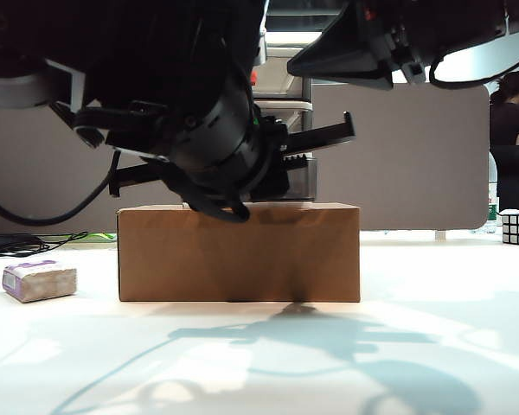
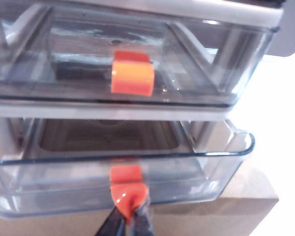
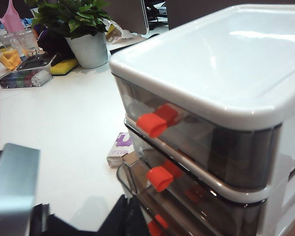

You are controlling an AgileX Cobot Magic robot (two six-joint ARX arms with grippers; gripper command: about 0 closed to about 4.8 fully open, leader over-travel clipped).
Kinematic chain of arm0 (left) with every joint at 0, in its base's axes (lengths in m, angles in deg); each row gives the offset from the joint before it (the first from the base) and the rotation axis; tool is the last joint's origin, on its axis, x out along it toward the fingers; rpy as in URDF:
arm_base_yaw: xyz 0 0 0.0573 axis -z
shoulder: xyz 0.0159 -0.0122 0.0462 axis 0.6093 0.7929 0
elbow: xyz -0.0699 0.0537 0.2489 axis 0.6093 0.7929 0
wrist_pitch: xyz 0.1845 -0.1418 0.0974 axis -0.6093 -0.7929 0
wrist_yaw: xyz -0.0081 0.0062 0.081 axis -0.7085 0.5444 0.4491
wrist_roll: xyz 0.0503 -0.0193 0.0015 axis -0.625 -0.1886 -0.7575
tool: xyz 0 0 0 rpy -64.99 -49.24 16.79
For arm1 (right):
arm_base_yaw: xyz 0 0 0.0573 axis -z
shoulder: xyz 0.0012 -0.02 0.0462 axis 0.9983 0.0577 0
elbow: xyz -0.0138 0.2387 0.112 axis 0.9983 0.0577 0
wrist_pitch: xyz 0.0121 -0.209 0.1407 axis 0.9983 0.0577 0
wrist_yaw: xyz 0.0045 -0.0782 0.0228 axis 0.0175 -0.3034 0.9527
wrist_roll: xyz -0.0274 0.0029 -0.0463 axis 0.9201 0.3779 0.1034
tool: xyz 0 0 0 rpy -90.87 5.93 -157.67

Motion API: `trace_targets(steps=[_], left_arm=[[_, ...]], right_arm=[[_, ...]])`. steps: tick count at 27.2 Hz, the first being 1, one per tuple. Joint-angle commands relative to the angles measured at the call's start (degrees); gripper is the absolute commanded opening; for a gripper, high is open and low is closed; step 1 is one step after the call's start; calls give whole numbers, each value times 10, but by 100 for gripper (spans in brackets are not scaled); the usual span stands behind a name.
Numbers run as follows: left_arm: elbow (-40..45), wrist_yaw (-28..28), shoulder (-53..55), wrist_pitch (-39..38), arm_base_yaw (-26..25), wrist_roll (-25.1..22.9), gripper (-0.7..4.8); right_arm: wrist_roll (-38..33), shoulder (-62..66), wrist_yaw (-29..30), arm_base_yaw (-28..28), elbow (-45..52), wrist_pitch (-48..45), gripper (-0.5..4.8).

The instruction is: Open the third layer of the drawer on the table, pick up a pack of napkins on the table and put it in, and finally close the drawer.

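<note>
Left pincer clamped on third layer handle, right pincer shut on nothing, drawer mostly hidden

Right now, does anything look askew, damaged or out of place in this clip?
Nothing damaged or spilled. The third layer juts out of the drawer because the left gripper is shut on its handle. The pack of napkins lies on the table. The right gripper is shut on nothing.
</note>
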Motion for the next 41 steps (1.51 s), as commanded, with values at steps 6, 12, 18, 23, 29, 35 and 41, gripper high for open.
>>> trace_targets(steps=[6,12,18,23,29,35,41], left_arm=[[31,35,-16,-21,44,66,-5],[40,82,-33,-34,122,66,-5],[42,94,-38,-125,175,166,-5],[42,113,-53,-167,207,185,-5],[42,128,-78,-188,207,179,-5],[42,102,-119,-249,214,179,193],[42,31,-175,-329,215,179,194]], right_arm=[[-3,22,-2,0,-3,-32,-6],[-3,22,-2,0,-3,-33,-6],[-5,22,-1,0,-3,-30,-6],[-5,22,-1,0,-3,-29,-6],[-5,23,-2,0,-3,-35,-6],[-5,23,-2,0,-3,-41,-6],[-5,23,-2,0,-3,-41,-6]])
